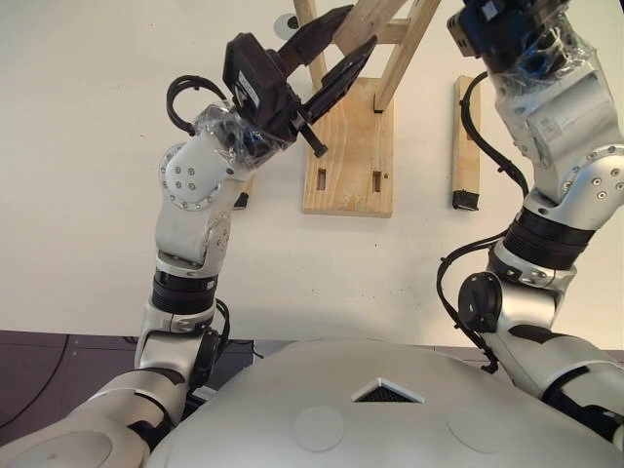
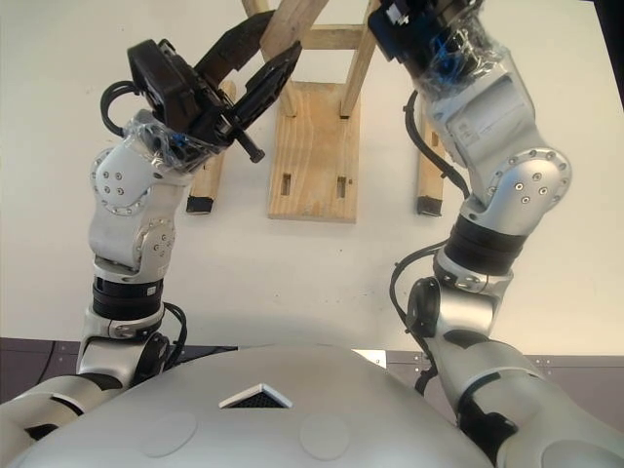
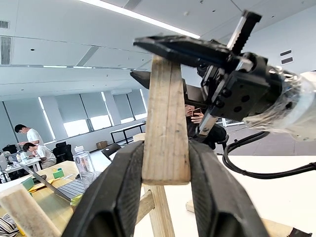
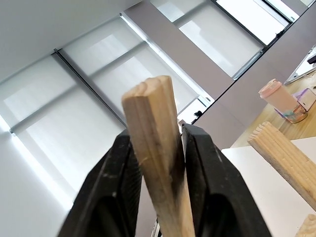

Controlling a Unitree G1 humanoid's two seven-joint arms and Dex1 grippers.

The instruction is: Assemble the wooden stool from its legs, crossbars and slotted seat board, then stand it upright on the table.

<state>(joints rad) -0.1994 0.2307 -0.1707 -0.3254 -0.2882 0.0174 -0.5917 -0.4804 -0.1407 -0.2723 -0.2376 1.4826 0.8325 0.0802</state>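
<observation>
Left eye view has left tool [image 1: 357, 31] and right tool [image 4: 158, 143] both clamped on one loose bar above the leg frame [image 1: 402, 54], its feet on the seat [image 1: 346, 166] below them; a handover looks underway, next needing the left tool to let go of the bar.

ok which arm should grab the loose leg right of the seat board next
Likely right. The loose leg lies on its side of the seat board, near the right gripper; the left gripper is across the board. Both are shut on the same loose bar.

no legible text, labels or numbers
</observation>
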